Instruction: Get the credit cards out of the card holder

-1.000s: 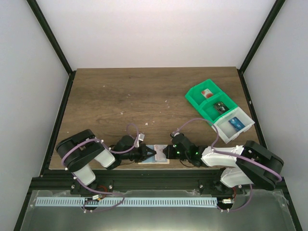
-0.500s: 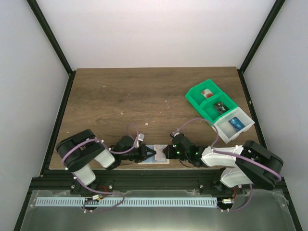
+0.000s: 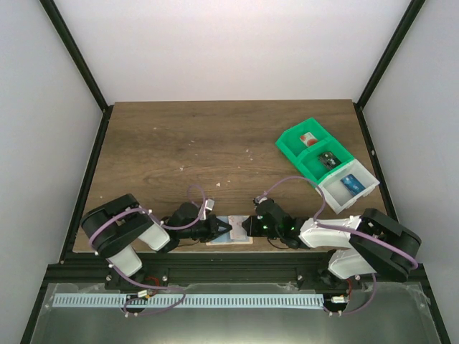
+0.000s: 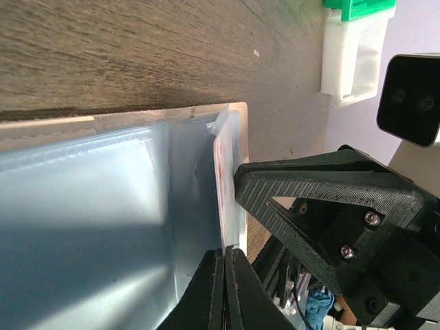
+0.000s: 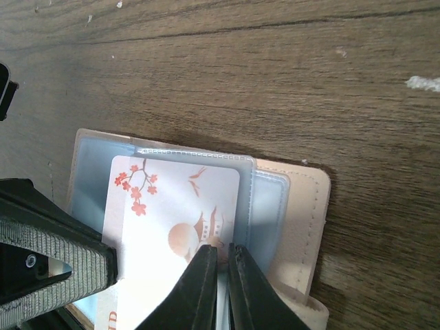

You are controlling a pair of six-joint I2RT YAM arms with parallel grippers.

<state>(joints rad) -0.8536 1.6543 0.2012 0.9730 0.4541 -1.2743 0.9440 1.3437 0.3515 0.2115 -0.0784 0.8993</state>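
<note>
Card holder (image 3: 231, 239) lies flat on the counter (image 3: 215, 143), between the left end effector (image 3: 221, 231) and the right end effector (image 3: 246, 228). The right one is clenched on the holder's blue pocket (image 4: 103, 206). The left one pinches a white card (image 5: 179, 206) with red flowers, sitting in that pocket.

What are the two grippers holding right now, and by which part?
Left gripper pinches the blossom-printed card by its near edge; right gripper pinches the card holder by a pocket edge.
</note>
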